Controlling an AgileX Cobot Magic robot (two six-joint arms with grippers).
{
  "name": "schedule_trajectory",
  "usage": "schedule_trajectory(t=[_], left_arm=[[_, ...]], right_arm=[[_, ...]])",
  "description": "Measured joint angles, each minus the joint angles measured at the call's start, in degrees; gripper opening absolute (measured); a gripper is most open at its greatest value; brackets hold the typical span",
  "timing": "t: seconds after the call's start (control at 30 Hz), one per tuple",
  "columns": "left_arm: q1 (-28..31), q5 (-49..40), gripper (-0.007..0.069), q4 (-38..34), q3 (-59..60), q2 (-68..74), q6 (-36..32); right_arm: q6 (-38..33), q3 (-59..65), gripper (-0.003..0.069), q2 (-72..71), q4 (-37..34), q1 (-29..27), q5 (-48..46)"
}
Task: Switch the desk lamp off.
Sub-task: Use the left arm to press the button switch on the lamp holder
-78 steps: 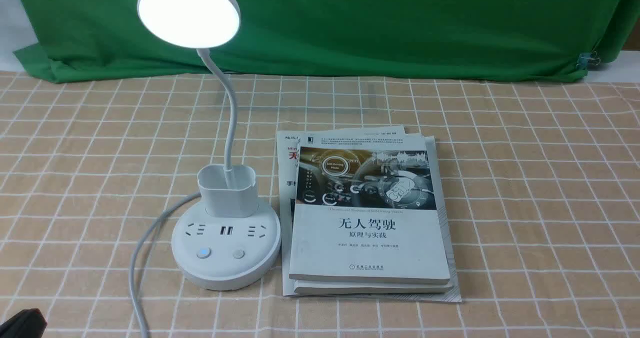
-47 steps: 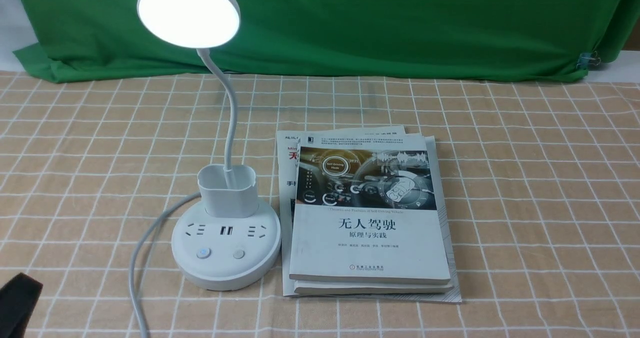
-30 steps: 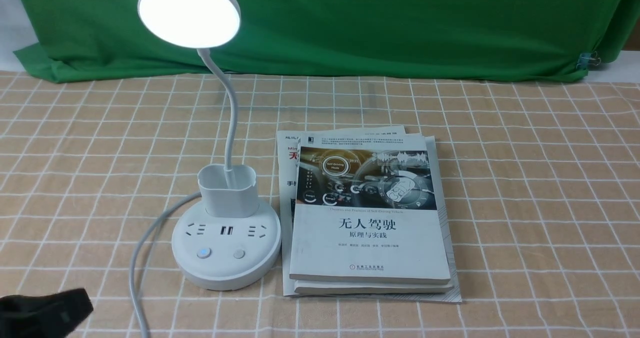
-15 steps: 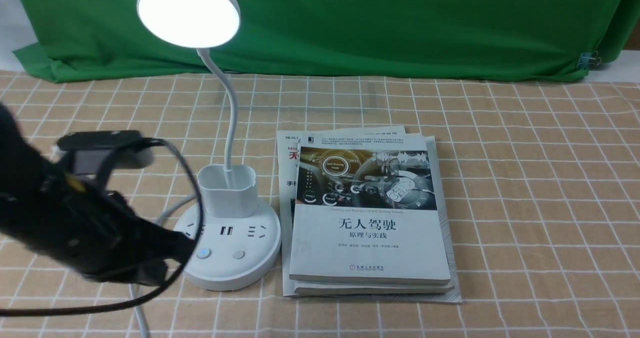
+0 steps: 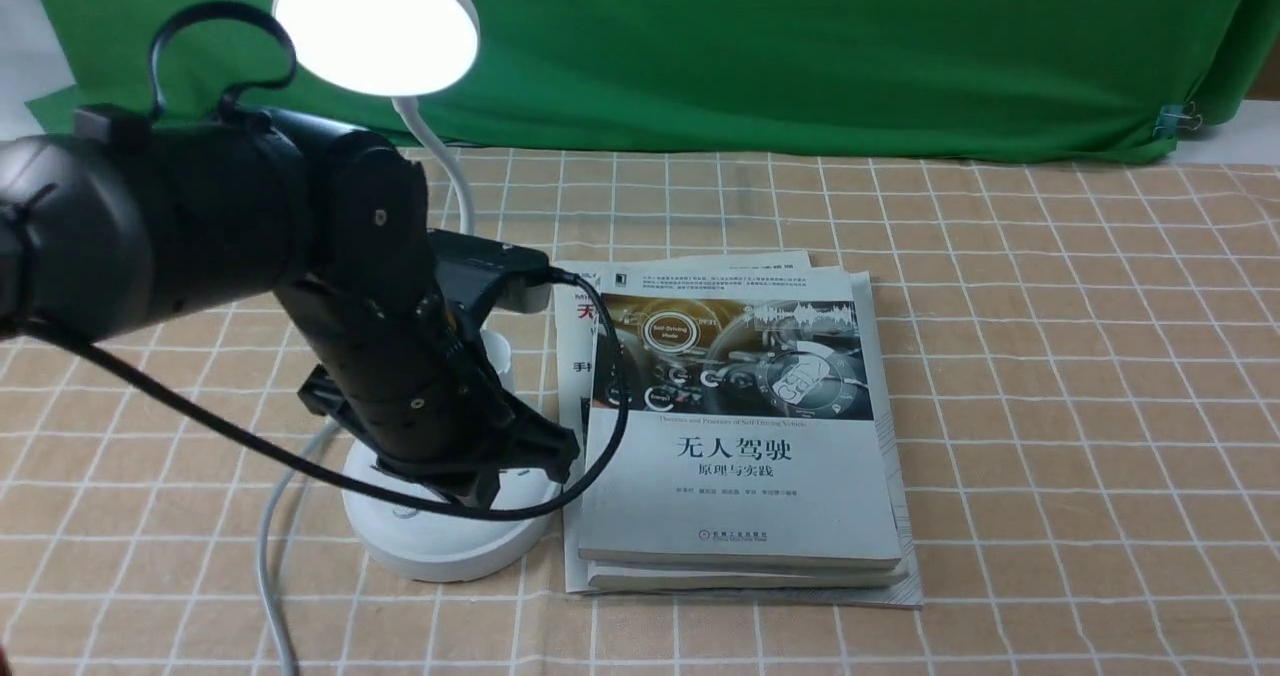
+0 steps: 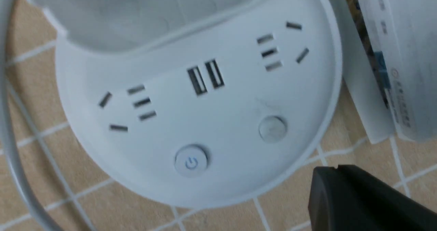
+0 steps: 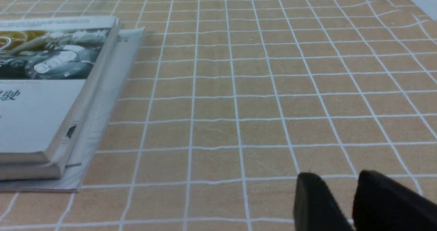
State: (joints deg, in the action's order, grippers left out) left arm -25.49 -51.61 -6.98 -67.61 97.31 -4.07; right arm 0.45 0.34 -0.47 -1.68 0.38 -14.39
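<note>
The white desk lamp stands left of centre, its round head (image 5: 375,26) lit. My left arm hides its cup holder and buttons in the front view; only the front of the base (image 5: 450,553) shows. My left gripper (image 5: 550,453) hangs just above the base's right side. In the left wrist view the gripper (image 6: 336,169) is shut and empty, its tip over the cloth beside the base rim. It is near the plain round button (image 6: 272,129). The power button (image 6: 191,162) with the blue symbol lies further off. My right gripper (image 7: 336,179) is slightly open, low over bare cloth.
A stack of books (image 5: 740,456) lies right against the lamp base, and shows in the left wrist view (image 6: 392,53) and the right wrist view (image 7: 41,97). The lamp's white cord (image 5: 268,556) runs off to the front left. Green cloth (image 5: 800,46) hangs behind the checked tablecloth.
My left arm has swung in from the lower left corner to above the lamp base, covering the cup holder and buttons. The lamp head stays lit.
</note>
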Motion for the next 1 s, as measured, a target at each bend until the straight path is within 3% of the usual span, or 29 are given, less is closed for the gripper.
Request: schedule_trajectory(t=[0.43, 1.0], left_arm=[[2.1, 1.7, -0.0004, 1.6, -2.0, 7.3, 0.0], [2.4, 2.7, -0.0004, 0.6, -1.7, 2.7, 0.4]], right_arm=[[0.0, 0.0, 0.0243, 0.0, 0.0, 0.0, 0.0], [0.0, 0.0, 0.0243, 0.0, 0.0, 0.0, 0.0]])
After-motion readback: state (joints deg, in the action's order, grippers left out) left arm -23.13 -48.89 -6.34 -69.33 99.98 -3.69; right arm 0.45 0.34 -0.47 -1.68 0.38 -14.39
